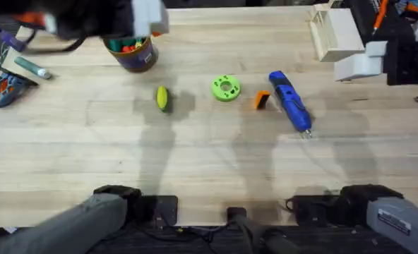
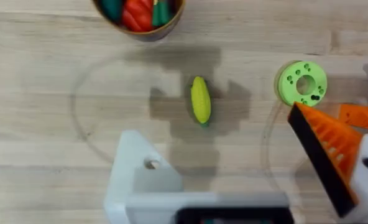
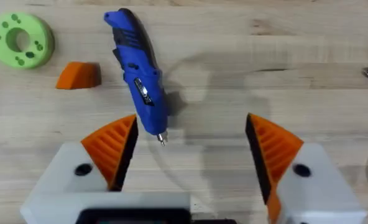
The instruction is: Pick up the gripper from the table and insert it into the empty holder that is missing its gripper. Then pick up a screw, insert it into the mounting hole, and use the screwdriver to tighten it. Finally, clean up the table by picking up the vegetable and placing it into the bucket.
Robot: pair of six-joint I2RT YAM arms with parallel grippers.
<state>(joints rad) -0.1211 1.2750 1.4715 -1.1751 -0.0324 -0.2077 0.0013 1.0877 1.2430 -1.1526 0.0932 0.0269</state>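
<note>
both sets of jaws are standing parted and holding nothing: the right gripper is spreading its two orange ribbed pads wide over the screwdriver, while the left gripper is showing one orange pad beside the holder, a bare white base whose mounting hole is sitting open. the loose orange wedge is lying on the wooden surface between the green disc and the screwdriver, close to both but seemingly touching neither. the vegetable is resting apart from them, near the bucket, which is already carrying colourful toy pieces. nothing of the task is looking done yet. the risk is lying in that crowding: jaws closing on the wedge could be nudging the screwdriver and rolling it away, or catching the disc. the wedge's sloped faces are also likely to slip from a pinch and twist, making seating it in the holder awkward. what may be screws on the disc are too small to be sure of.
</note>
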